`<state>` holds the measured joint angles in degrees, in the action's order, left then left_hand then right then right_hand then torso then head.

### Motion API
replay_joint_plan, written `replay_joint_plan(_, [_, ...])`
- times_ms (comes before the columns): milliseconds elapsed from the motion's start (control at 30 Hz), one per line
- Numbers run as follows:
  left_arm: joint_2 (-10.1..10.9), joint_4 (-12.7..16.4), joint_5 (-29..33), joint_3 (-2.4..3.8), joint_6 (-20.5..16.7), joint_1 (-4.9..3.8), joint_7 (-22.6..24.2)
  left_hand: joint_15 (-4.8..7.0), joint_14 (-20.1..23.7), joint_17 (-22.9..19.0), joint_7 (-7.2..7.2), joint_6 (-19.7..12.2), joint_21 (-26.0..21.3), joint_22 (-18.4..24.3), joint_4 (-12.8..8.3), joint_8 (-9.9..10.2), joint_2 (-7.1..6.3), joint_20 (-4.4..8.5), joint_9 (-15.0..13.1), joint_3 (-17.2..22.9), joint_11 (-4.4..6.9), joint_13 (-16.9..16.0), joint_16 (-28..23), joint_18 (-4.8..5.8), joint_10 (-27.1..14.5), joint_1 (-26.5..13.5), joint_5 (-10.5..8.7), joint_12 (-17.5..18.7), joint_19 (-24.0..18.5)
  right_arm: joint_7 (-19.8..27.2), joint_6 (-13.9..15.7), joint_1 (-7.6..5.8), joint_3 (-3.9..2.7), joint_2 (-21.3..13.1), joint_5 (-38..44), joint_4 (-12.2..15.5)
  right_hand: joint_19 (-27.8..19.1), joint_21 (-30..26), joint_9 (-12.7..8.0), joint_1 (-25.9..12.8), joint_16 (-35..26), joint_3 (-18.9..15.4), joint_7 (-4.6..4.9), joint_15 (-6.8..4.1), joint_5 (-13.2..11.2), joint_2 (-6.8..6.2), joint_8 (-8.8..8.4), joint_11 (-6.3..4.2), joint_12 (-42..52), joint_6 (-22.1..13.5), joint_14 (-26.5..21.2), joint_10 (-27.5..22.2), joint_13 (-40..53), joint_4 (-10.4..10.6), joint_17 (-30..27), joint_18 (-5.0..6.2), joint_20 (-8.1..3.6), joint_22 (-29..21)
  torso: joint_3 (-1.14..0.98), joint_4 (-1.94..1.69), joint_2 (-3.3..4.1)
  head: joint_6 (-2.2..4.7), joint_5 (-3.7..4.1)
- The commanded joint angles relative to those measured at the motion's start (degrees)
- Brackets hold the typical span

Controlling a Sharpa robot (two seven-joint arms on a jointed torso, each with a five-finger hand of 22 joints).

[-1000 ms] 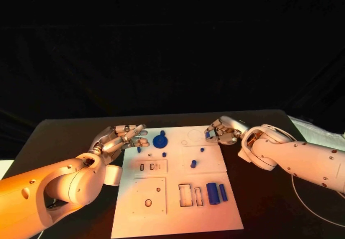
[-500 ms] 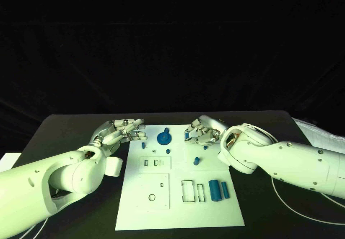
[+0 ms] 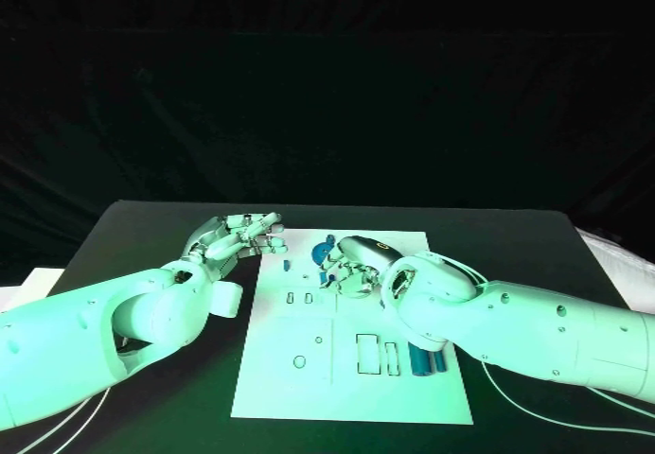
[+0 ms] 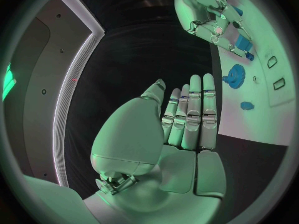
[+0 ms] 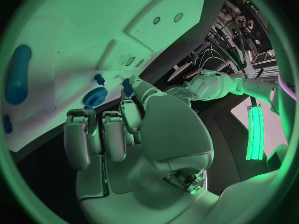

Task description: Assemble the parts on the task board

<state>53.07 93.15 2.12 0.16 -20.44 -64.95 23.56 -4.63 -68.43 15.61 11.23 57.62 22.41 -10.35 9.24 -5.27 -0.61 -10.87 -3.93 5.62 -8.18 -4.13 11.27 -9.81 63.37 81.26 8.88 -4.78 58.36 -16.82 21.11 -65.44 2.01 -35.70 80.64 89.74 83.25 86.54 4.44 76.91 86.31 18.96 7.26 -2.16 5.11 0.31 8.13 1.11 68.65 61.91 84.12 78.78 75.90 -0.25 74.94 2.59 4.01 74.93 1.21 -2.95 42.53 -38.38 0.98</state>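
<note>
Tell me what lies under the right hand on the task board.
The right hand hovers over the white task board, beside the blue gear. A small blue piece shows at its fingertips. The board surface directly beneath its palm is covered.

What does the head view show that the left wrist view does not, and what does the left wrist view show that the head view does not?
Head view, not left wrist: the two long blue parts and the slots at the board's near end.

Left wrist, not head: the palm side of the left robot hand, fingers straight and holding nothing, and a small blue part pinched in the right robot hand.

Both: the board, the blue gear and the right robot hand over the board.
</note>
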Motion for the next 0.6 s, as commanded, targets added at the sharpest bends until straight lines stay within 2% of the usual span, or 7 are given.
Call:
replay_joint_plan(33, [-0.3, 0.1, 0.5, 0.03, 1.5, -0.02, 0.5, -0.19, -0.2, 0.1, 0.08, 0.4, 0.4, -0.1, -0.3, 0.4, -0.09, -0.01, 0.0, 0.0, 0.1, 0.1, -0.3, -0.58, 0.4, 0.7, -0.33, 0.3, 0.2, -1.8, -1.8, 0.67, 0.11, 1.1, 4.1, -1.1, -0.5, -0.3, 1.4, -0.5, -0.2, 0.3, -1.3, -0.35, 0.7, -0.16, 0.72, 0.15, 0.0, 1.5, 4.3, -0.3, -3.9, -0.4, 7.7, -0.29, -0.02, 5.2, 0.13, -0.01, -0.04, -0.38, -0.19])
replay_joint_plan(200, [-0.4, 0.2, 0.5, 0.03, 1.6, -0.02, 0.5, -0.19, -0.2, 0.1, 0.08, 0.5, 0.4, -0.1, -0.3, 0.4, -0.07, -0.01, 0.0, 0.0, 0.11, 0.1, -0.3, -0.58, 0.4, 0.7, -0.33, 0.4, 0.2, -1.4, -2.1, 1.31, 0.21, 1.9, 4.8, -1.9, -0.5, -0.4, 1.4, -0.6, -0.3, 0.3, -1.27, -0.33, 1.2, -0.43, 0.67, 0.19, 0.0, 1.5, 4.3, -0.3, -3.8, -0.5, 7.6, -0.28, 0.01, 5.2, -0.02, -0.03, -0.03, -0.65, -0.55])
replay_joint_plan(300, [-0.4, 0.3, 0.5, 0.03, 1.7, -0.02, 0.5, -0.19, -0.2, 0.1, 0.08, 0.5, 0.4, -0.1, -0.3, 0.4, -0.07, -0.01, 0.0, 0.0, 0.11, 0.1, -0.3, -0.58, 0.4, 0.7, -0.33, 0.4, 0.2, -1.2, -2.6, 1.55, 0.27, 2.2, 5.1, -2.0, -0.5, -0.4, 1.4, -0.8, -0.2, 0.2, -1.25, -0.32, 1.3, -0.63, 0.66, 0.2, -0.1, 1.6, 4.3, -0.2, -3.9, -0.6, 7.6, -0.28, 0.02, 5.2, -0.01, 0.03, -0.04, -0.86, -0.74])
replay_joint_plan(600, [-0.5, 0.4, 0.5, 0.03, 1.8, -0.02, 0.5, -0.19, -0.2, 0.1, 0.08, 0.5, 0.4, -0.1, -0.3, 0.4, -0.07, -0.01, 0.0, 0.0, 0.11, 0.1, -0.3, -0.58, 0.4, 0.7, -0.33, 0.4, 0.2, -1.2, -5.4, 2.0, 0.46, 2.5, 6.2, -1.8, -0.6, -0.4, 1.4, -1.5, -0.3, -0.1, -1.21, -0.28, 1.5, -1.26, 0.58, 0.25, -0.2, 1.6, 4.3, -0.2, -3.9, -0.5, 7.6, -0.26, 0.06, 5.1, -0.12, 0.06, -0.02, -1.07, -0.76])
